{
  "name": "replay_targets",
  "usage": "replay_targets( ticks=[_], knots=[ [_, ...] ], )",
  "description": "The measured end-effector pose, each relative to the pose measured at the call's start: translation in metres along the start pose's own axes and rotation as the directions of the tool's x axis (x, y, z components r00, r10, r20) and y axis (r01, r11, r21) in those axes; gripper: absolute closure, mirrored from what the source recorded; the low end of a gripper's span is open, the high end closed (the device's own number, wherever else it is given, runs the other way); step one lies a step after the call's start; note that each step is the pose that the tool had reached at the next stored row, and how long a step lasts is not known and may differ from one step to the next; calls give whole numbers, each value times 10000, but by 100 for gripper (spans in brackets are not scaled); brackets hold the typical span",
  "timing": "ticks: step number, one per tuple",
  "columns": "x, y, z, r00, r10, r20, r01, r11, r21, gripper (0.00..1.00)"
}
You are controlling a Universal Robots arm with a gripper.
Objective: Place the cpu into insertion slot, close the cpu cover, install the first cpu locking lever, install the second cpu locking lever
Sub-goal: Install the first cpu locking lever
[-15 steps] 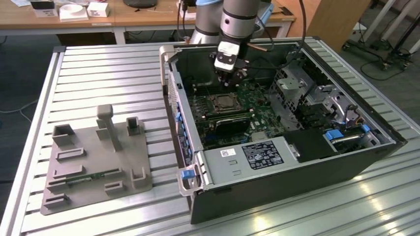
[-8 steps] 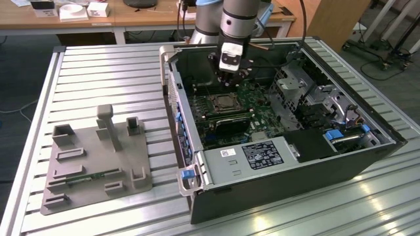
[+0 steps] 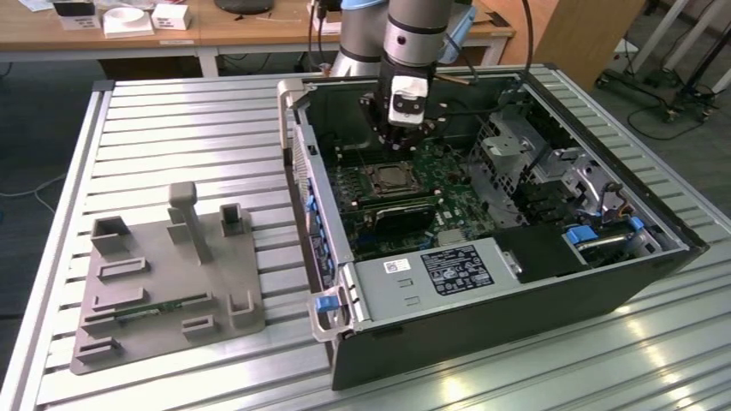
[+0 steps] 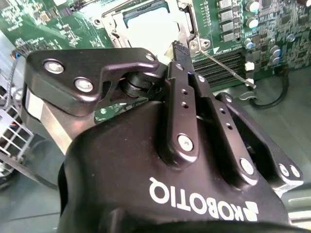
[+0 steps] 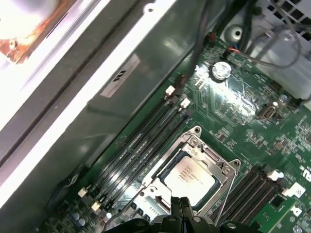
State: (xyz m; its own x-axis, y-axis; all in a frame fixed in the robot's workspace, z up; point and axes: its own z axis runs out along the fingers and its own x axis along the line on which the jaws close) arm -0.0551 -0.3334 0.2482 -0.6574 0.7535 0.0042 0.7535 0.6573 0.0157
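Silver-grey cpu (image 3: pixel 395 178) lies seated on the motherboard (image 5: pixel 243 116) at mid-frame in the exterior view, the cpu cover (image 5: pixel 219 164) apparently down around it; we find the end effector (image 3: pixel 398 137) just above it, fingers (image 5: pixel 177 208) pressed together, gripping nothing.

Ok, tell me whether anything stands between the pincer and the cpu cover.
Nothing visible does. In the first wrist view the pincer hangs close to one edge of the cpu cover, with the cpu showing through its window. No cable or part crosses between them.
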Motion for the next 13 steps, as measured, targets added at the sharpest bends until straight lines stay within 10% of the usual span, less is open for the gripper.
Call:
replay_targets(
  ticks=[13],
  knots=[
    [0, 0, 0, 9846, -1747, -28, 1747, 9846, 5, 90]
  ],
)
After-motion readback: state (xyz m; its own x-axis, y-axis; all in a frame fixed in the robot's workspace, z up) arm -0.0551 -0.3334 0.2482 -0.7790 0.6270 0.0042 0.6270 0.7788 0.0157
